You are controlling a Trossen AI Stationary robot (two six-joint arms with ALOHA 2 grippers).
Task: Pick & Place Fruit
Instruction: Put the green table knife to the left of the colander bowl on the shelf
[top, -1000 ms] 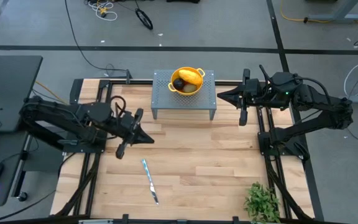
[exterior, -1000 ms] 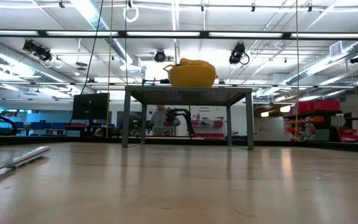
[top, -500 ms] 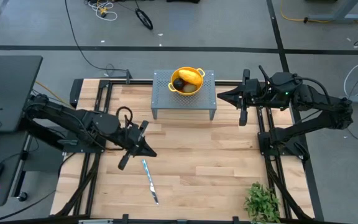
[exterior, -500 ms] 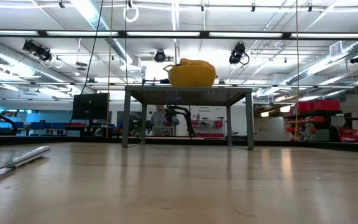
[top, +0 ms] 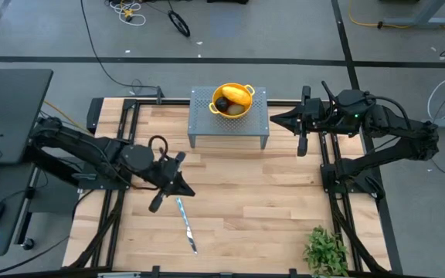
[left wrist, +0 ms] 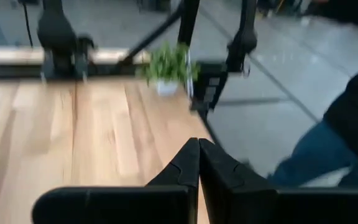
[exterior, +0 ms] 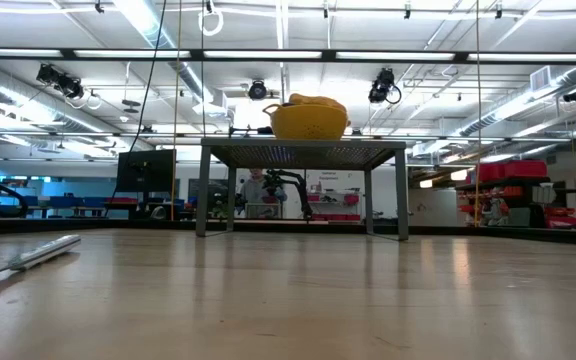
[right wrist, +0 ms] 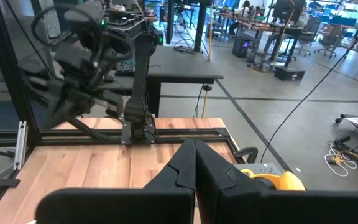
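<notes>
Fruit (top: 234, 99) sits in yellow bowl (top: 232, 110) on rack (top: 199, 116); left gripper (top: 187, 191) and right gripper (top: 275, 119) pressed together, empty

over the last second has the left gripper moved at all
Yes. In the high view the left gripper has swung away from the raised rack, toward the knife.

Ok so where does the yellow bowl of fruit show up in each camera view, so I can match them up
High view: the yellow bowl sits on the grey metal stand, top centre.
Low view: the bowl is on top of the stand, centre, above the table.
Left wrist view: not in it.
Right wrist view: its yellow rim and the yellow and dark fruit in it peek out beside the fingers.
Shared landmark: the stand under the bowl, in the high and low views.
</notes>
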